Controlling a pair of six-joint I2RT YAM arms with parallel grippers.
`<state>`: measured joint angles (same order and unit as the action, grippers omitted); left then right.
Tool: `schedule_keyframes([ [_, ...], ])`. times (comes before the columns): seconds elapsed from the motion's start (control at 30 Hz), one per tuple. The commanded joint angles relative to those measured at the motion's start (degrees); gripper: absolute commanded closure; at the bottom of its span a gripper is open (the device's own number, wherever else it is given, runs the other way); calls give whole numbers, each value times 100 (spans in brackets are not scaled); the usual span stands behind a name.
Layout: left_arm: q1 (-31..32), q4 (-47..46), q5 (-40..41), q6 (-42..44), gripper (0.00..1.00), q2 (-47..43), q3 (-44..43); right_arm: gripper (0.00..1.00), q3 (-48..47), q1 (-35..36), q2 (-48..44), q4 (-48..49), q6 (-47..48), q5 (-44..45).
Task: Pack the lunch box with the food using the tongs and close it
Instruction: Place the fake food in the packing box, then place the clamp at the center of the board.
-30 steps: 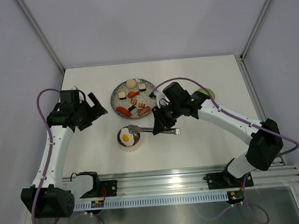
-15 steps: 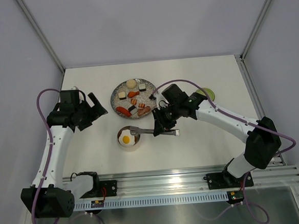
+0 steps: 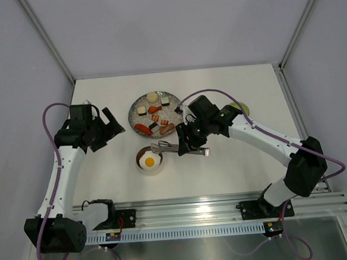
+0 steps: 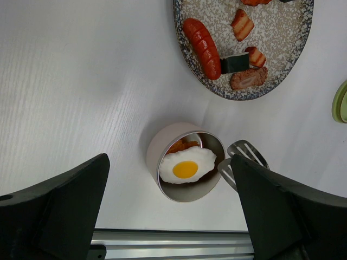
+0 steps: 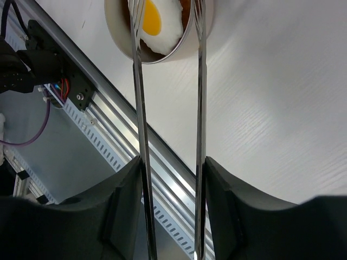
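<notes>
The steel lunch box (image 3: 141, 167) stands near the table's front, with the fried egg (image 3: 150, 162) lying on top of the orange bits inside it. My right gripper (image 3: 186, 146) is shut on the silver tongs (image 3: 170, 146). Both slim arms (image 5: 200, 97) press against my fingers (image 5: 227, 206). The tong tips (image 4: 244, 154) are spread at the box's right rim (image 5: 195, 40), with nothing between them. My left gripper (image 3: 111, 133) hovers open and empty to the left. More food, sausages (image 4: 203, 40) and rolls (image 3: 165, 100), stays on the speckled plate (image 3: 132, 115).
The light-green lid (image 3: 240, 108) lies right of the plate, partly hidden behind my right arm. The aluminium rail (image 3: 215, 213) with both arm bases runs along the near edge. Frame posts stand at the back corners.
The tongs have sprung wider as my right gripper eased. The egg has dropped free into the lunch box. The left arm has not moved.
</notes>
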<state>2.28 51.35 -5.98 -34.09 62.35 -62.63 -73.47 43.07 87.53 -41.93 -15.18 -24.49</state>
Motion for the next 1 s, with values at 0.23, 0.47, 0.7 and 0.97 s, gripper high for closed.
schedule_keyframes([
  [0.23,-35,-161,-9,16,1,-205,23,100,-431,0,-394,-26,33,164],
  [0.47,-35,-196,-26,-28,1,-232,119,100,-510,245,-210,-34,94,-56],
  [0.7,-35,-222,-44,-54,1,-232,155,100,-580,307,325,124,-29,234],
  [0.97,-35,-196,-26,-19,1,-223,128,100,-545,307,687,89,-38,410],
])
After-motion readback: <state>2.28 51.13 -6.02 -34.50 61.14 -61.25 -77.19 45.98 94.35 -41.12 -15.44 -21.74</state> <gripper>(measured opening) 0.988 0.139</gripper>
